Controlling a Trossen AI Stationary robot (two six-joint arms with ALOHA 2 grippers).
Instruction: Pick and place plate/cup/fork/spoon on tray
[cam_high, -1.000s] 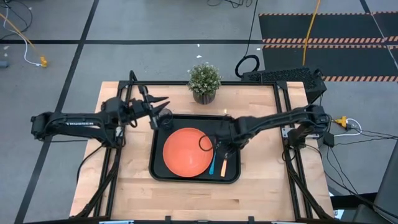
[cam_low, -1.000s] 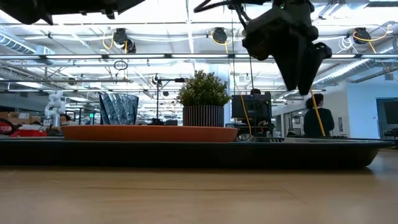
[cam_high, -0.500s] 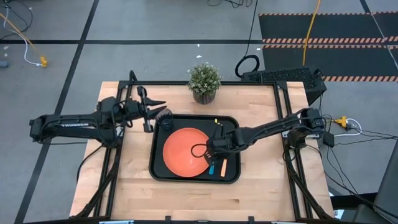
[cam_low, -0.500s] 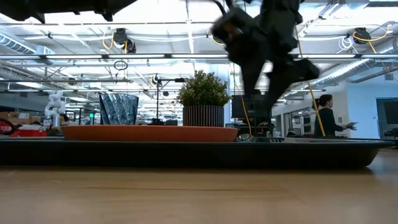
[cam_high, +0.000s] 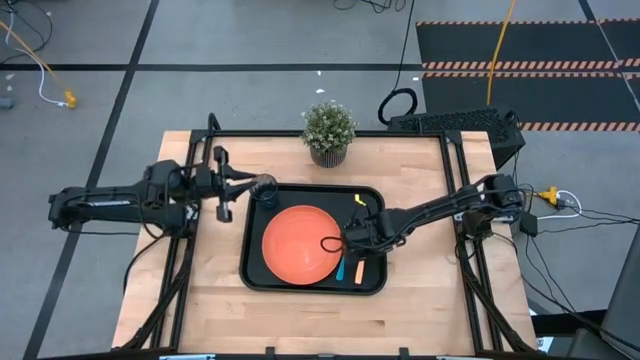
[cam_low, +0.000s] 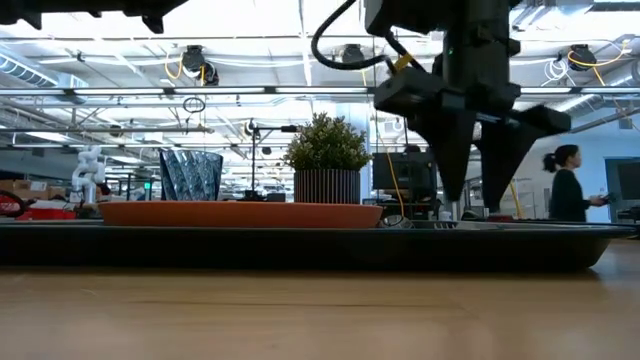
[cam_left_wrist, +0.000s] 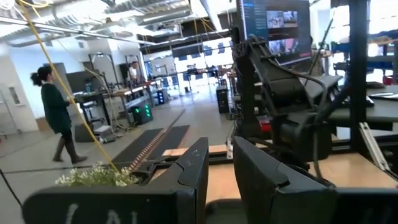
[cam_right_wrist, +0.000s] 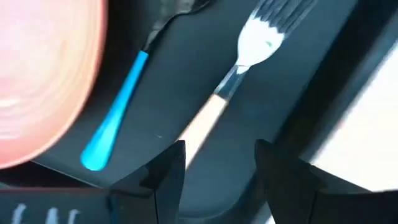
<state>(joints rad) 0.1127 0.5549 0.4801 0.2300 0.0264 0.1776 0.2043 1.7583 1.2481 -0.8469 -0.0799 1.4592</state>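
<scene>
Wooden table (cam_high: 420, 290), one black tray (cam_high: 375, 196).
It holds one plate (cam_high: 300, 244), cup (cam_high: 266, 189), fork (cam_right_wrist: 233, 81), spoon (cam_right_wrist: 118, 112); right end effector (cam_right_wrist: 214, 174) released above cutlery; left end effector (cam_high: 232, 187) released high above table.

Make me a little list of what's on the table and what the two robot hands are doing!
tray: large black rectangular tray on the wooden table
plate: round flat orange plate, lying in the tray
cup: small dark grey tumbler, at the tray's far left corner
spoon: blue-handled spoon, in the tray beside the plate
fork: orange-handled fork, in the tray beside the spoon
plant: potted green plant, behind the tray
left gripper: open, high above the table, empty
right gripper: open, over the fork, empty
</scene>
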